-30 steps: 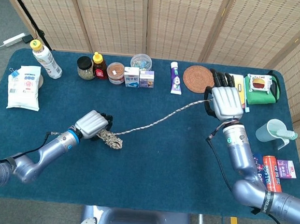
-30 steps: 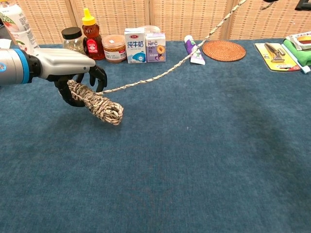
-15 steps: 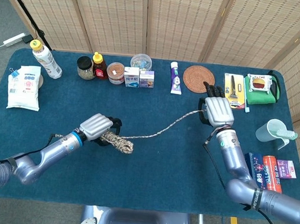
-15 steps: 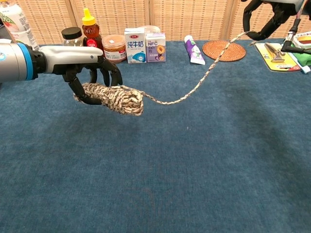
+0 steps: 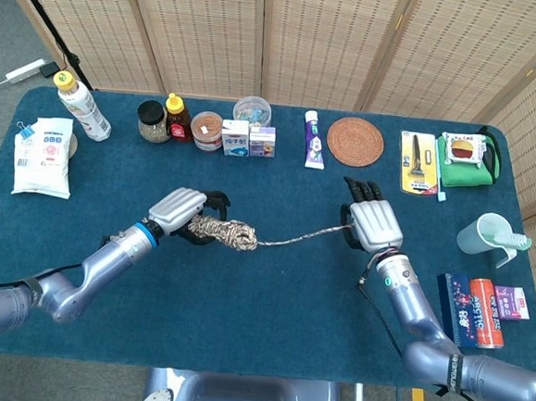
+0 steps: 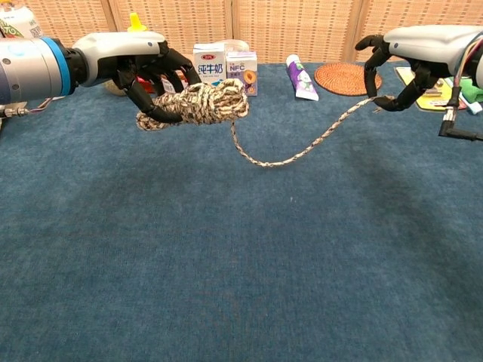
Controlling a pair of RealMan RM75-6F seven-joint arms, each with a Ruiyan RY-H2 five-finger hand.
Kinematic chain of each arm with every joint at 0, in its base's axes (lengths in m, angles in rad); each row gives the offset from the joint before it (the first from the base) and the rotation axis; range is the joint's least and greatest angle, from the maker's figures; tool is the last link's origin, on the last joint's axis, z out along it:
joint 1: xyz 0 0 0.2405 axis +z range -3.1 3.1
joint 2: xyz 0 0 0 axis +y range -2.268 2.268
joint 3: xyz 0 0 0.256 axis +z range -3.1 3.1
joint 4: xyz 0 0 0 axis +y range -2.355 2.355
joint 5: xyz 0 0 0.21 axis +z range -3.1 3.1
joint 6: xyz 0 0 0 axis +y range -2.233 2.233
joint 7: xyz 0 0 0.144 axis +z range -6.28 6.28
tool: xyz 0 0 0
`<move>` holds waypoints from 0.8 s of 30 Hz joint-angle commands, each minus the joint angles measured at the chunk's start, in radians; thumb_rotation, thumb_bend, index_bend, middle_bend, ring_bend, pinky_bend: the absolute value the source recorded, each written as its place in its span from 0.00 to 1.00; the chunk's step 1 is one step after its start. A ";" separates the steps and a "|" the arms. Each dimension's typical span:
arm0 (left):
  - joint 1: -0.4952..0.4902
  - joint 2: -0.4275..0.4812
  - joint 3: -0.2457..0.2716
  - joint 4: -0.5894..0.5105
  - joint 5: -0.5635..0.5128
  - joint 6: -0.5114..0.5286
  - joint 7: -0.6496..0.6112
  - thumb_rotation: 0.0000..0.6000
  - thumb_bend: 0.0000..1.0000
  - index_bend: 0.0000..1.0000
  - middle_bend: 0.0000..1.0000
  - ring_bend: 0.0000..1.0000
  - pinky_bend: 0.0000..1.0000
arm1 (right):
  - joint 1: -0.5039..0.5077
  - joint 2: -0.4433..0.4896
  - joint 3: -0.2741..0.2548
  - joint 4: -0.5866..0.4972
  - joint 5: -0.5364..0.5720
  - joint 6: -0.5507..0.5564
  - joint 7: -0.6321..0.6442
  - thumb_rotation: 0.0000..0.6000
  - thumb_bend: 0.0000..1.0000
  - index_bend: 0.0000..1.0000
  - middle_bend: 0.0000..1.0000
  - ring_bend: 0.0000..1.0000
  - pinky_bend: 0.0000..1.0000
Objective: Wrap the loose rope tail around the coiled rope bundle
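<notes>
From the head view, the coiled rope bundle (image 5: 225, 233) is gripped by the left robot hand (image 5: 180, 211) above the counter (image 5: 268, 312) — its loose tail (image 5: 302, 236) is pinched by the right robot hand (image 5: 375, 226). From the chest view, the tail is seen sagging between both.

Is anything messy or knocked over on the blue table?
Nothing looks spilled or broken. The only loose thing is the rope tail, sagging between the coiled rope bundle in the left hand and the right hand. The bottles and cartons at the back stand upright.
</notes>
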 commanded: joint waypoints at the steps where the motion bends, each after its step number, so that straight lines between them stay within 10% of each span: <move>1: 0.006 -0.035 -0.040 -0.007 -0.106 0.041 0.105 1.00 0.29 0.49 0.28 0.32 0.46 | -0.028 0.000 -0.035 -0.032 -0.072 0.020 0.030 1.00 0.49 0.57 0.00 0.00 0.00; 24: -0.149 -0.299 -0.151 0.124 -0.540 0.151 0.622 1.00 0.29 0.50 0.29 0.33 0.46 | -0.110 0.094 -0.117 -0.290 -0.347 0.069 0.139 1.00 0.49 0.59 0.00 0.00 0.00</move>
